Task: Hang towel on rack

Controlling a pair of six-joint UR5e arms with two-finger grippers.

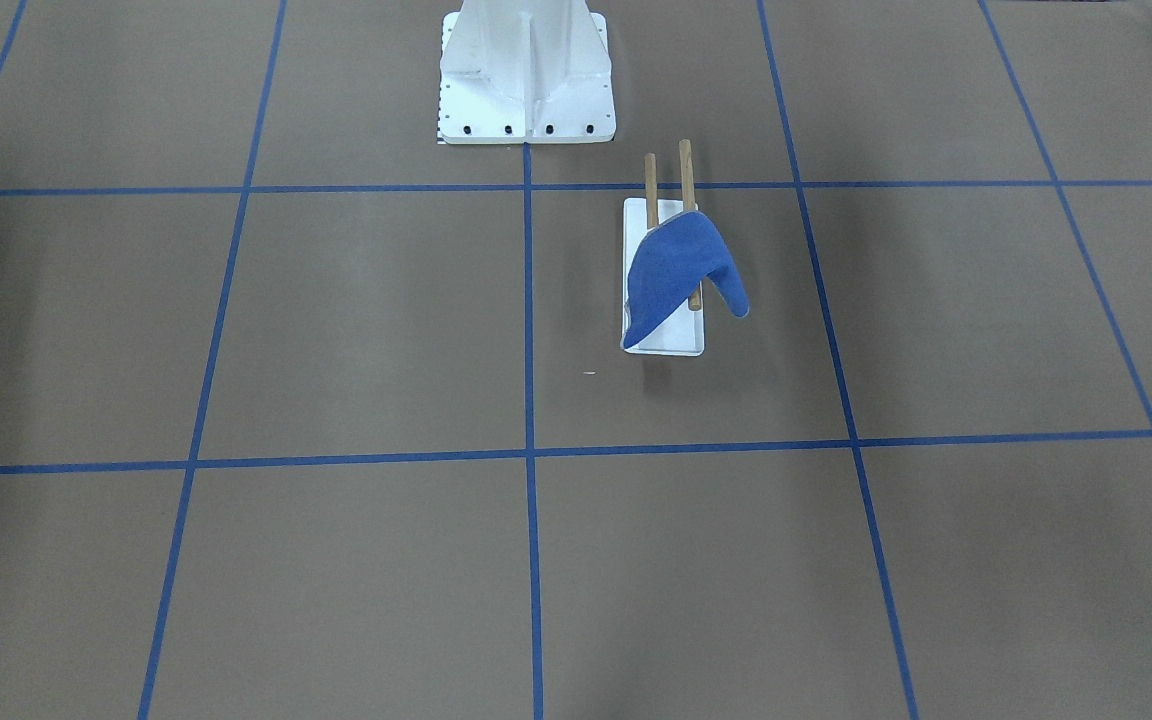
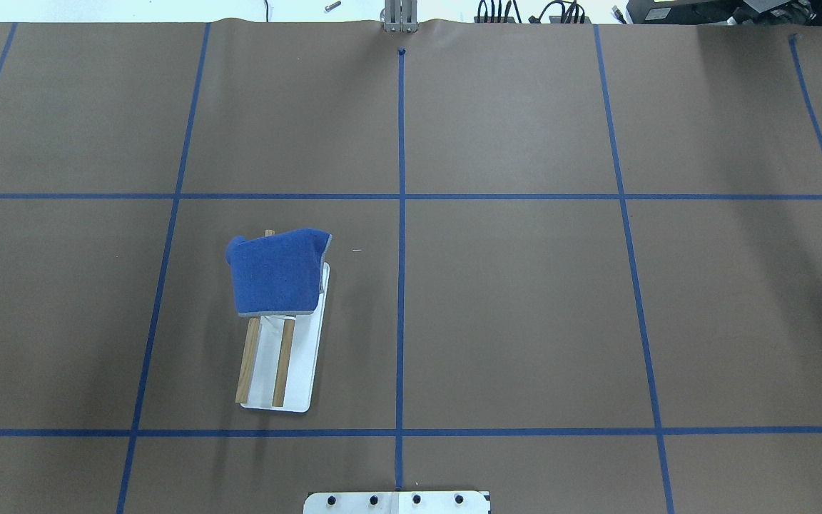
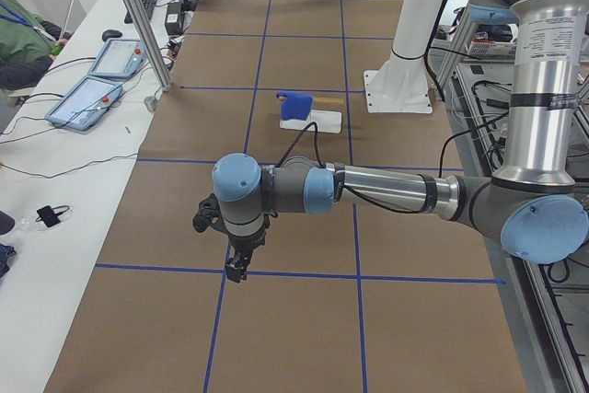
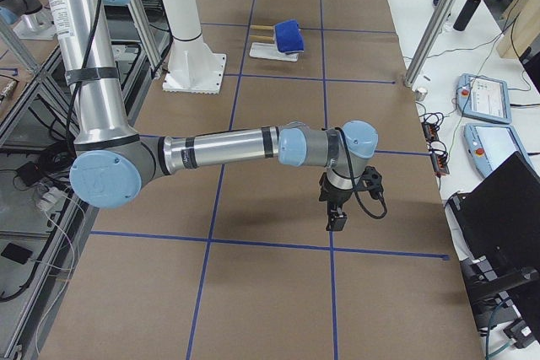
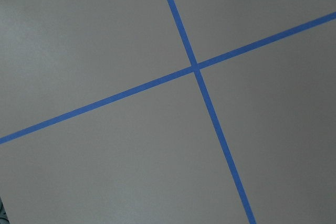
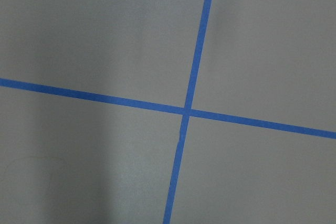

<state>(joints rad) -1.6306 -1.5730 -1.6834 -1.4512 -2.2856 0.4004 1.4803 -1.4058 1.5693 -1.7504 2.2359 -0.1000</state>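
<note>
The royal-blue towel hangs draped over the far ends of the rack's two wooden dowels, one corner drooping past the white base plate. Towel and rack stand far from both arms in the side views, and also show from the right. My left gripper hangs over a tape crossing, well away from the rack. My right gripper hangs over another crossing at the table's other end. Both show only in side views; I cannot tell whether they are open or shut. Both wrist views show only table.
The large white bolted pedestal stands near the rack. Blue tape lines grid the brown table. Tablets and cables lie on the white side bench. An aluminium post stands at the table's far edge.
</note>
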